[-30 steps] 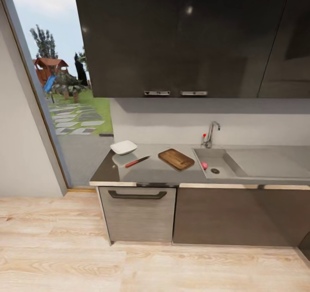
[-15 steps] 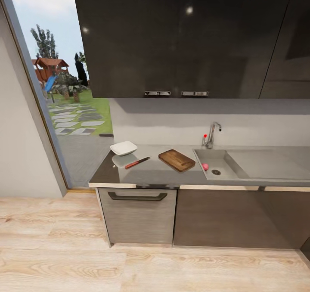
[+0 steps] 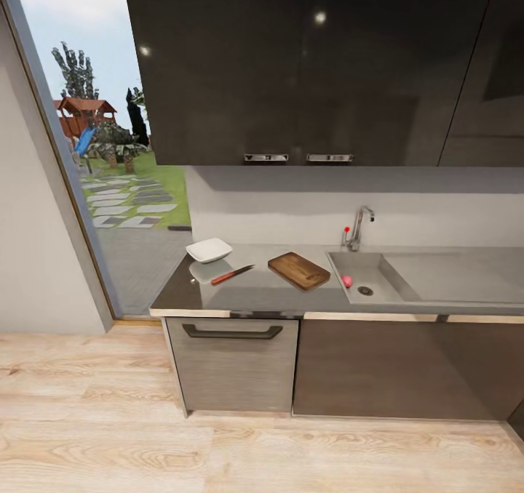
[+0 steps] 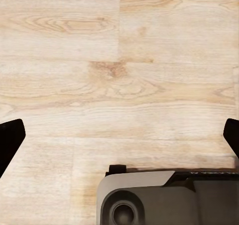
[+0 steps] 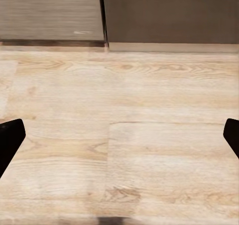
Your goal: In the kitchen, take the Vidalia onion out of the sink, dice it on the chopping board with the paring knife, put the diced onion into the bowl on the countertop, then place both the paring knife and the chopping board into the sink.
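The Vidalia onion [image 3: 346,281], small and pinkish, lies in the grey sink [image 3: 366,265] beside the drain. Left of the sink, the brown chopping board [image 3: 298,270] rests on the dark countertop [image 3: 255,294]. Farther left lies the red-handled paring knife [image 3: 231,274], and behind it stands the white bowl [image 3: 209,249]. My left gripper [image 4: 119,140] is open over the wooden floor, its dark fingertips [image 4: 10,138] far apart. My right gripper [image 5: 119,138] is open too, low over the floor in front of the cabinet bases, holding nothing.
A chrome faucet [image 3: 358,225] with a red knob stands behind the sink, and a drainboard [image 3: 451,275] lies to its right. Dark wall cabinets [image 3: 306,64] hang above. A grey drawer front [image 3: 233,362] sits under the counter. An open doorway [image 3: 109,173] is at the left. Part of my base [image 4: 169,197] shows below the left gripper.
The whole head view has shifted very slightly since a second ago, so the camera moved. The things on the counter and in the sink lie as before.
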Tool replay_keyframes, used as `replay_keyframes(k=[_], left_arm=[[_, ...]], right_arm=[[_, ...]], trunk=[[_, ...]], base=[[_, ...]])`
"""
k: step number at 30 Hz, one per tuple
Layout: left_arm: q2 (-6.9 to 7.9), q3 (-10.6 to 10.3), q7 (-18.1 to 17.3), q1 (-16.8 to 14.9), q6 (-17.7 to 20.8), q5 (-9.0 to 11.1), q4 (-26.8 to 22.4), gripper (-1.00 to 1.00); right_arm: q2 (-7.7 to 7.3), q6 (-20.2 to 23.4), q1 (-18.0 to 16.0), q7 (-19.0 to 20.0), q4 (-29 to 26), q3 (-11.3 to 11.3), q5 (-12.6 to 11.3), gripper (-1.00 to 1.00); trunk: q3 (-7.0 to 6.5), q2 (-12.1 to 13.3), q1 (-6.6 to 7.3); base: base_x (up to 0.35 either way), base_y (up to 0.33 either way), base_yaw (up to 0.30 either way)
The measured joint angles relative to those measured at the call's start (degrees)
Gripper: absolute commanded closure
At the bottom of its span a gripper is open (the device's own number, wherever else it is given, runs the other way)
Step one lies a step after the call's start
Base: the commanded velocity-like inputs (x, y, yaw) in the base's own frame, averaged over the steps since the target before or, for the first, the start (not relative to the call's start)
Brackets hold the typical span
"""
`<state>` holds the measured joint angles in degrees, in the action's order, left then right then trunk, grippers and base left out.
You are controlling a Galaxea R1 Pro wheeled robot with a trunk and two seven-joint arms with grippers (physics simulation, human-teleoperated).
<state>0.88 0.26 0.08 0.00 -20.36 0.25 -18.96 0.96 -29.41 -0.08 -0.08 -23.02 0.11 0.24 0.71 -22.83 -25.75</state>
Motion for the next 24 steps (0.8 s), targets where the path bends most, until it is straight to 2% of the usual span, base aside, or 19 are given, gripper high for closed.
replay_keyframes(k=[10,12,13,14,15,16,17,20,21,22,23,24], left_arm=[[0.0,0.0,0.0,0.0,0.0,-0.1,0.0,-1.0],[0.0,0.0,0.0,0.0,0.0,0.0,-0.1,-1.0],[0.0,-0.1,-0.1,0.0,0.0,0.0,0.0,-1.0],[0.0,-0.1,-0.1,0.0,0.0,0.0,0.0,-1.0],[0.0,-0.1,-0.1,0.0,0.0,0.0,0.0,-1.0],[0.0,-0.2,-0.2,0.0,0.0,0.0,0.0,-1.0],[0.0,-0.2,-0.2,0.0,0.0,0.0,0.0,-1.0],[0.0,-0.2,-0.3,0.0,0.0,0.1,0.1,-1.0],[0.0,-0.2,-0.3,0.0,0.0,0.1,0.1,-1.0],[0.0,-0.2,-0.3,0.0,0.0,0.0,0.1,-1.0],[0.0,-0.2,-0.3,0.0,0.0,0.1,0.1,-1.0],[0.0,-0.2,-0.3,0.0,0.0,0.1,0.1,-1.0]], right_arm=[[0.04,0.7,-0.1,-0.4,-1.6,-0.2,-0.3,-1.0],[0.14,1.7,-0.1,-1.6,-4.2,-0.2,-0.3,-1.0],[0.25,3.6,-0.2,-3.4,-7.2,-0.2,-0.3,-1.0],[0.38,8.8,-0.2,-6.7,-12.9,-0.2,-0.3,-1.0],[0.41,11.3,-0.2,-7.9,-15.5,-0.2,-0.3,-1.0],[0.44,16.6,-0.3,-9.9,-19.7,-0.2,-0.3,-1.0],[0.46,19.5,-0.3,-10.8,-22.0,-0.2,-0.4,-1.0],[0.49,33.2,-0.7,-13.4,-35.0,-0.2,-0.3,-1.0],[0.5,36.6,-1.0,-13.8,-39.0,-0.2,-0.3,-1.0],[0.5,38.1,-1.2,-14.0,-41.0,-0.2,-0.3,-1.0],[0.51,43.6,-2.5,-14.8,-46.5,-0.2,-0.2,-1.0],[0.5,45.1,-3.1,-15.2,-48.1,-0.2,-0.2,-1.0]], trunk=[[0.0,0.0,0.0],[0.0,0.0,0.0],[-0.01,0.0,0.0],[-0.02,0.0,-0.01],[-0.01,0.0,0.0],[-0.01,0.0,0.0],[0.0,0.0,0.0],[-0.01,0.0,0.0],[-0.01,0.0,0.0],[0.0,0.0,0.0],[-0.01,0.0,-0.01],[-0.01,0.0,0.0]], base=[[0.0,0.0,0.0],[0.0,0.0,0.0],[0.0,0.0,0.0],[0.0,0.0,0.0],[0.0,0.0,0.0],[0.0,0.0,0.0],[0.0,0.0,0.0],[0.0,0.0,0.0],[0.0,0.0,0.0],[0.0,0.0,0.0],[0.0,0.0,0.0],[0.0,0.0,0.0]])
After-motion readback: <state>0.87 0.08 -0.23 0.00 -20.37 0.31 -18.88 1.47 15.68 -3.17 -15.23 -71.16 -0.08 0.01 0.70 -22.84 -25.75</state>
